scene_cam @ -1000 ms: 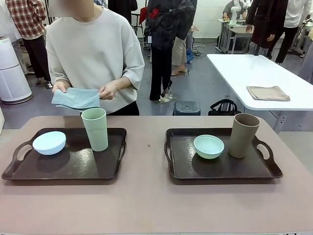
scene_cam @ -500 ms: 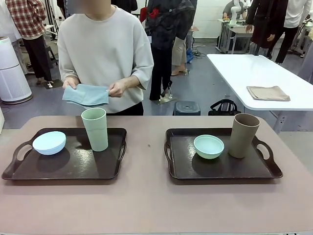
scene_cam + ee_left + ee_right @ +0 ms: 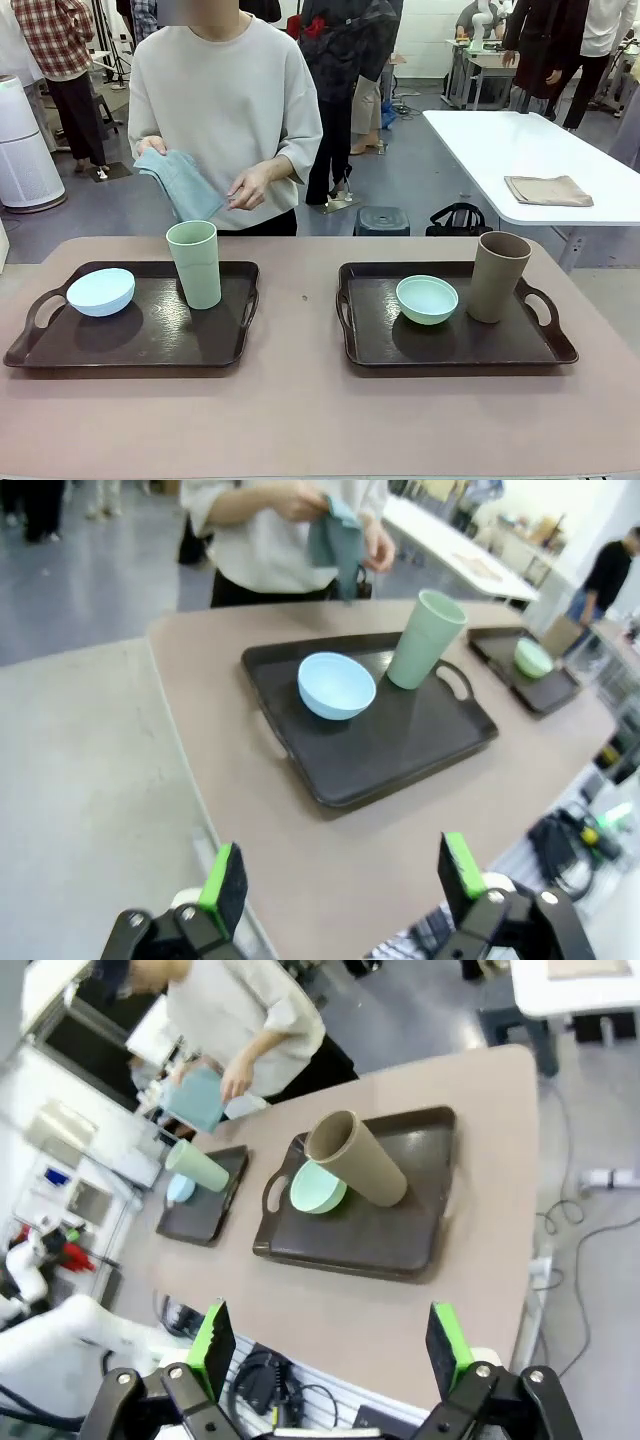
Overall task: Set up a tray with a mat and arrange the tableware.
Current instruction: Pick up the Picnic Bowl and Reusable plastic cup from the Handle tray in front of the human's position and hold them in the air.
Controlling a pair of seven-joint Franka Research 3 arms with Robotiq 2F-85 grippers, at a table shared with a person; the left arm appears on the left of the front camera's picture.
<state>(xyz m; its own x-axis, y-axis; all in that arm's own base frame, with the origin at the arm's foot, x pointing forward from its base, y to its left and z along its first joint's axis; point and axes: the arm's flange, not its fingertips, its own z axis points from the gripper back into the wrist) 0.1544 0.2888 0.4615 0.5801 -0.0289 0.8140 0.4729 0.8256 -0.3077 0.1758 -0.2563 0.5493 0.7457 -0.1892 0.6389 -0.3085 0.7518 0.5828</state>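
Note:
Two dark trays rest on the table. On the left tray stand a pale blue bowl and a pale green cup. The right tray carries a mint green bowl and a tan-brown cup. At the far side a person holds a light blue folded mat in one hand above the table's far edge. My left gripper hangs open, well back from the left tray. High above the near table edge, my right gripper is open too, looking down on the right tray.
Behind the person on the right stands a white table with a folded tan cloth. A strip of bare tabletop lies between the two trays, and more along the near edge. Other people stand farther back.
The person has stepped to the right and tipped the blue mat from flat to hanging down from one raised hand. Trays, bowls and cups have not moved.

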